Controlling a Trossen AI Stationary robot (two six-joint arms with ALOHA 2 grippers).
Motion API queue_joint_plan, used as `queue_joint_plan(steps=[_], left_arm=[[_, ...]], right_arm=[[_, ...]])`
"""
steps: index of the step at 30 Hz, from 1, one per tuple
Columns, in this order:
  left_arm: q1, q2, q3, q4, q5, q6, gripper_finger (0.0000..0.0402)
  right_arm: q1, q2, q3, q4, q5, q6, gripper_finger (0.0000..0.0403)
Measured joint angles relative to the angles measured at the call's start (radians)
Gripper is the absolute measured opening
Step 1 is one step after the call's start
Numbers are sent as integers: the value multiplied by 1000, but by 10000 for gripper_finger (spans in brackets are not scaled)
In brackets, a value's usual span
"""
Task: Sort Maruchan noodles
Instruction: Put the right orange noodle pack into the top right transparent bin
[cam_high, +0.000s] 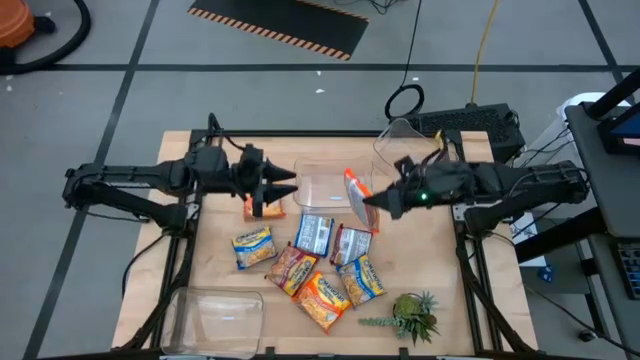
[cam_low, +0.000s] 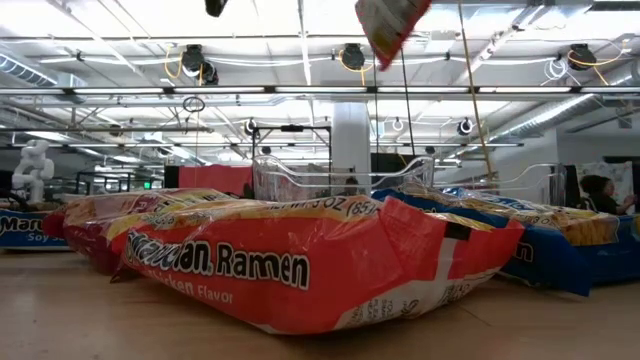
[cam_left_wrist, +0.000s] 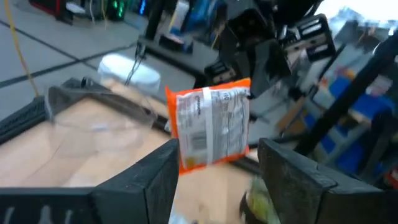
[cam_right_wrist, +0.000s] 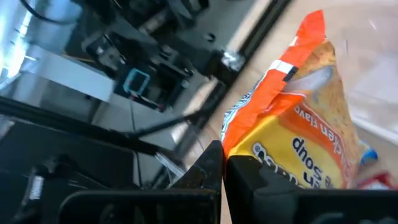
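the orange packet (cam_high: 356, 195) hangs in the air over the middle of the table, up above the clear bin (cam_high: 322, 188) at the back. the right gripper (cam_high: 368, 203) has it pinched tight by one edge, and the rest of the packet dangles down. in the right wrist view you can see the wrapper (cam_right_wrist: 298, 124) puff out past the closed fingers.

i think it is a light thing. the wrapper is thin, shiny plastic, so it may be slippery. the noodles inside are a dry, hard block and could crack if squeezed hard. the flat sealed edge looks like the best place to grab, and that is where it is held.

the left gripper (cam_high: 283, 186) is near the back bin too, just beside the hanging packet, with its fingers (cam_left_wrist: 155, 180) apart and nothing in them. one orange packet (cam_high: 262, 207) lies under it on the table.

more packets (cam_high: 310, 262) lie in a bunch in the middle of the table, some touching or lying over each other. they are orange, blue and dark red. another clear bin (cam_high: 215, 315) sits at the front left corner, and a third (cam_high: 400, 142) at the back right. a small green plant (cam_high: 412, 315) sits at the front right.
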Motion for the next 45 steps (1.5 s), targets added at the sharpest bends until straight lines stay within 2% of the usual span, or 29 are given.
queue_joint_plan(steps=[4, 9, 15, 18, 22, 26, 32, 35, 40, 45], left_arm=[[47, 18, -1, 89, 2, -8, 238], [73, 56, -1, 201, 23, 96, 246], [92, 92, -1, 291, -128, 192, 246], [95, 91, -1, 294, -145, 179, 246], [108, 91, -1, 282, -140, 39, 246], [141, 91, -1, 243, -44, -85, 246], [190, 120, -1, 262, 167, -110, 246], [220, 129, 1, 272, 219, -142, 251], [278, 144, 0, 350, 333, -175, 289], [313, 163, 0, 345, 433, -166, 327]], right_arm=[[-74, 0, 12, 83, -30, -54, 0], [-191, 1, 12, 200, -130, -127, 0], [-293, 12, 12, 296, -227, -153, 0], [-326, 12, 12, 319, -270, -156, 0], [-357, 16, 12, 335, -308, -158, 0], [-378, 37, 12, 347, -402, -170, 0], [-383, 108, 12, 507, -555, -191, 0], [-383, 147, 12, 572, -610, -164, 0], [-383, 187, 12, 643, -641, -119, 0], [-384, 197, 12, 681, -641, -125, 0]])
